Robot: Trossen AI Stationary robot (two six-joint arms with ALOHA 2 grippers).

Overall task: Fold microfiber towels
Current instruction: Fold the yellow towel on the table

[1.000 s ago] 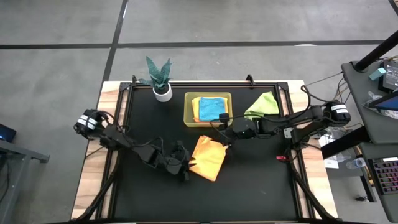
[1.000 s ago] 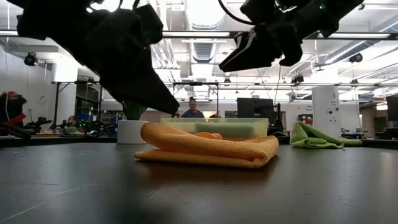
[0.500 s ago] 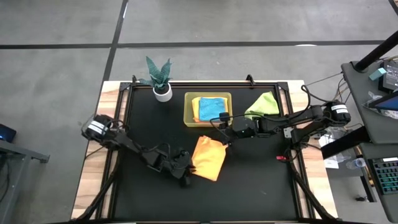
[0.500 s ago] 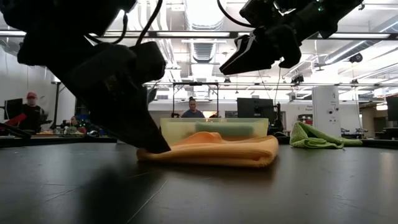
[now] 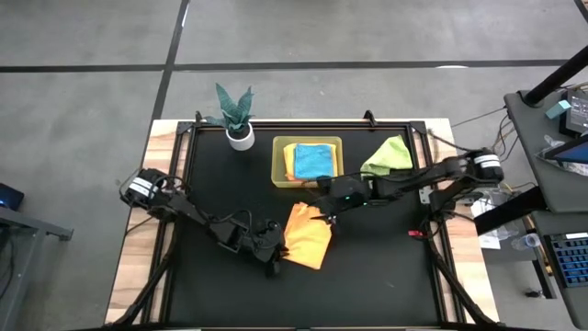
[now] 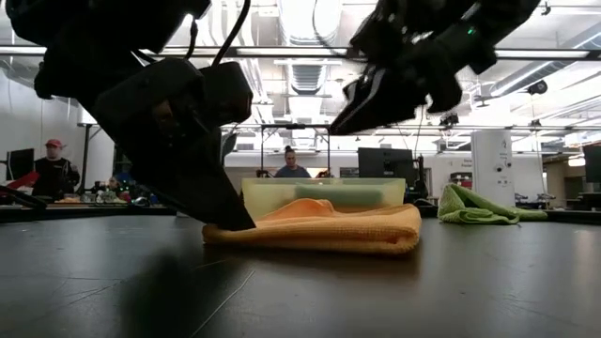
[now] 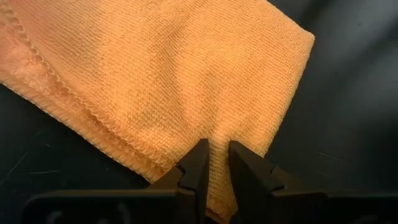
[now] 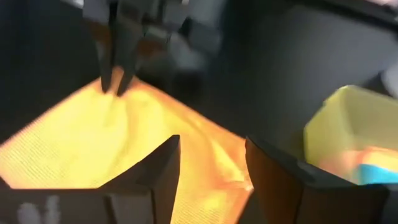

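Note:
A folded orange-yellow towel (image 5: 308, 235) lies flat on the black table (image 5: 386, 276). My left gripper (image 5: 274, 250) is down at the towel's near-left edge, its fingers nearly together with cloth between them (image 7: 215, 152). My right gripper (image 5: 323, 210) hangs open above the towel's far corner without touching it (image 8: 211, 168). A lime green towel (image 5: 389, 154) lies bunched at the far right. A teal blue towel (image 5: 312, 159) rests on an orange one inside the yellow-green bin (image 5: 278, 175). My left gripper pinches a small ridge of the orange towel's top layer (image 7: 216, 142) between its two fingertips, close to the towel's near-left corner. The fingers slant down from the table's left (image 6: 225, 211). The towel stays flat on the table, slack.
A small potted plant (image 5: 237, 118) stands at the far left, beside the bin. Black frame rails (image 5: 184, 184) border the table. In the low view, people and benches show in the room beyond the table.
My left gripper has sunk onto the towel's near-left edge and its fingers have closed there. The raised left part of the towel has been flattened. My right gripper has drifted toward the table's left, over the towel's far corner.

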